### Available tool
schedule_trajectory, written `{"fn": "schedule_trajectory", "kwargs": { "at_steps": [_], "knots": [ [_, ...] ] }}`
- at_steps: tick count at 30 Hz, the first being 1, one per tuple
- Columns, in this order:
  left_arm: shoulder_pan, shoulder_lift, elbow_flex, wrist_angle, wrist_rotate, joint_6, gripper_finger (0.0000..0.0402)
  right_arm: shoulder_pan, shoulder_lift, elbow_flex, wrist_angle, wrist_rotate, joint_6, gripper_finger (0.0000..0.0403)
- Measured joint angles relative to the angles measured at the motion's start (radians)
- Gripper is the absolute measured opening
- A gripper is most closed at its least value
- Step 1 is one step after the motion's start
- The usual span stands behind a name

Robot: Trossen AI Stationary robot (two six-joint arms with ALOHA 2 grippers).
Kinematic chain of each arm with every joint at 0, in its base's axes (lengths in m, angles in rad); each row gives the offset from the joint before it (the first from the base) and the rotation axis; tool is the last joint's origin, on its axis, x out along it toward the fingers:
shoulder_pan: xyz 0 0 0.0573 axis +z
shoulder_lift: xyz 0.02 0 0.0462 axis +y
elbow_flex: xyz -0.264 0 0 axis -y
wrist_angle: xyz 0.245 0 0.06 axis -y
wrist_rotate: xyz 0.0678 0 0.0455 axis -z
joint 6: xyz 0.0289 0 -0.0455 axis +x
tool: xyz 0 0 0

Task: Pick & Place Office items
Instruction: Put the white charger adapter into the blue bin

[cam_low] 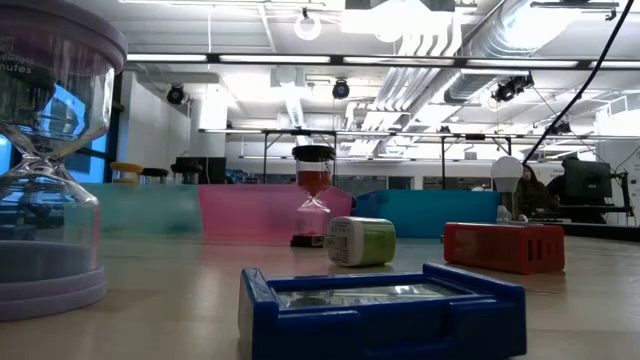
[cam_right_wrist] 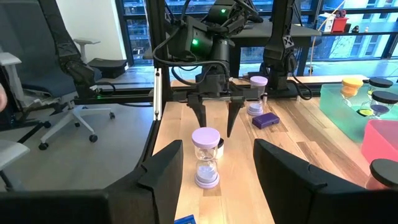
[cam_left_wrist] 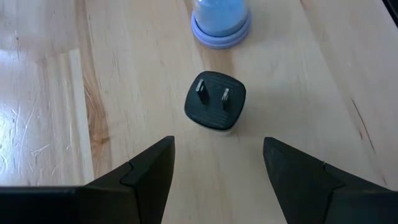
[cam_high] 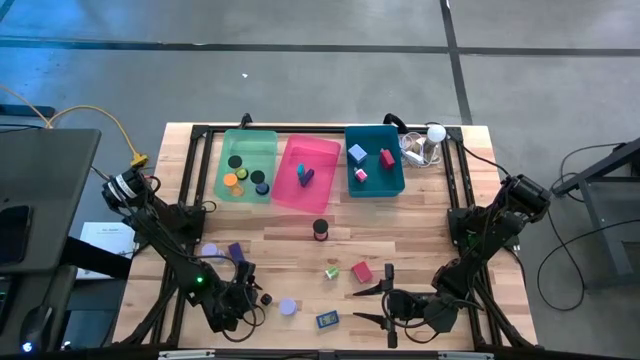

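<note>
A small black plug-like piece (cam_left_wrist: 216, 101) stands on the wood, just ahead of my left gripper (cam_left_wrist: 217, 180). That gripper is open, its two fingers apart on the near side of the piece and clear of it. A lavender sand timer (cam_left_wrist: 221, 18) stands upright just beyond the piece. My left gripper (cam_high: 250, 292) is near the table's front left. My right gripper (cam_high: 368, 305) is open near the front edge and holds nothing. It faces the lavender timer (cam_right_wrist: 206, 158) and the left gripper (cam_right_wrist: 216, 115). A blue framed piece (cam_high: 327, 320) lies between the arms.
A green block (cam_high: 331, 271), a red block (cam_high: 361, 271) and a black-topped timer (cam_high: 320, 229) stand mid-table. A second lavender timer (cam_high: 210, 250) and a purple block (cam_high: 235, 251) are at left. Green (cam_high: 247, 165), pink (cam_high: 308, 172) and teal (cam_high: 374, 160) bins line the far side.
</note>
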Motion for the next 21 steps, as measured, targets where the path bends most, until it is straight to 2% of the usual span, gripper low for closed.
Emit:
{"fn": "schedule_trajectory", "kwargs": {
  "at_steps": [11,17,21],
  "knots": [
    [0.000,0.000,0.000,-0.001,-0.002,0.024,0.0236,0.000,0.000,0.000,0.000,0.000,0.000,0.0185],
    [0.000,0.000,-0.008,0.016,-0.052,0.075,0.0236,0.000,0.000,0.000,0.000,0.000,0.000,0.0185],
    [0.000,0.000,-0.031,0.078,-0.055,0.077,0.0236,0.000,0.000,0.000,0.000,0.000,0.000,0.0185]
  ]
}}
